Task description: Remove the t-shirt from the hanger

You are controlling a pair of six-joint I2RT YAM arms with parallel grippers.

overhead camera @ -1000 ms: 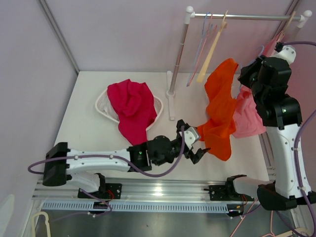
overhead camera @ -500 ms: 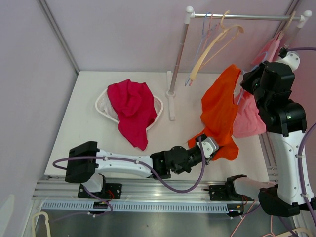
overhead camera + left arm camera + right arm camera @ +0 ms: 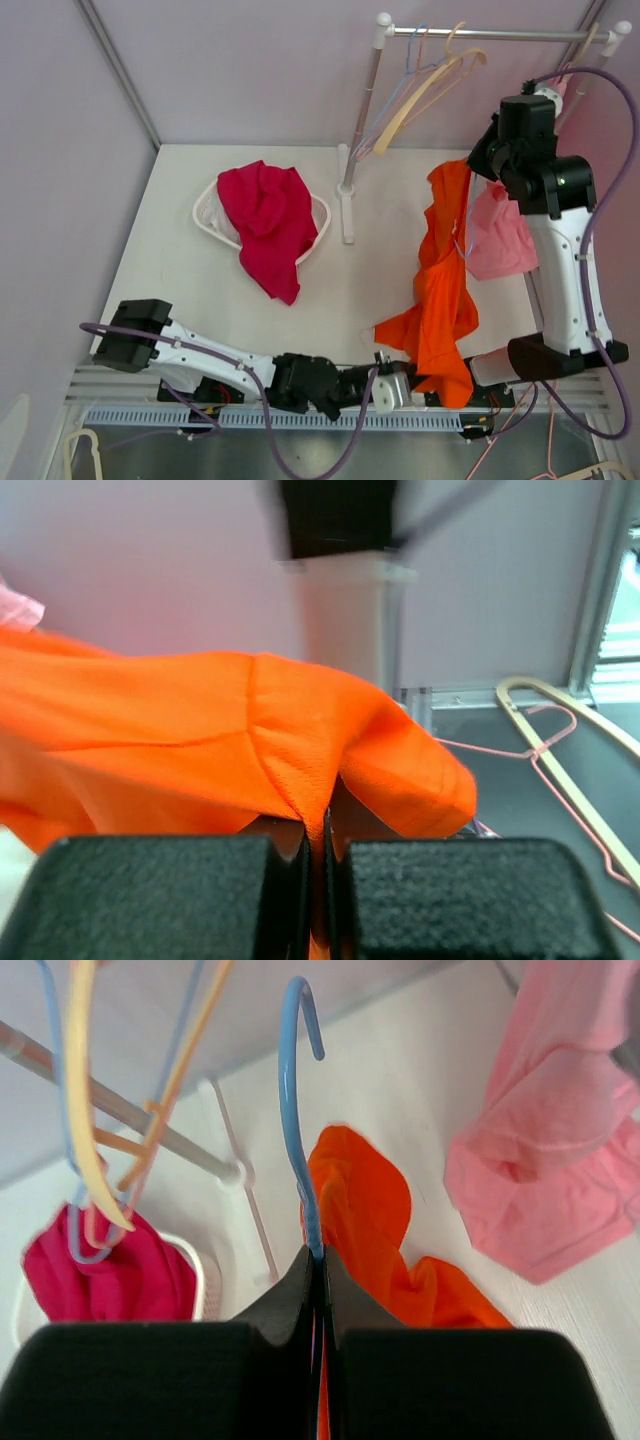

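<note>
Left pincer (image 3: 318, 880) clamped on the orange t-shirt (image 3: 440, 290) hem at the desk (image 3: 180, 260) near edge (right half). Right pincer (image 3: 318, 1290) is pressed onto one of the two blue hangers (image 3: 292, 1110), with the t-shirt strung between the two pincers. Three garments in all: the orange one, one pink garment (image 3: 495, 235) at the right edge, and one crimson garment (image 3: 265, 215) in the single white basket (image 3: 205, 215).

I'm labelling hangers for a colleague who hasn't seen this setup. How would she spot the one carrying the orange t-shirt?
Find the clothes rail at the far right of the table. Beside it the right gripper pinches a blue hanger, the orange t-shirt trailing below. No other hanger is gripped.
</note>
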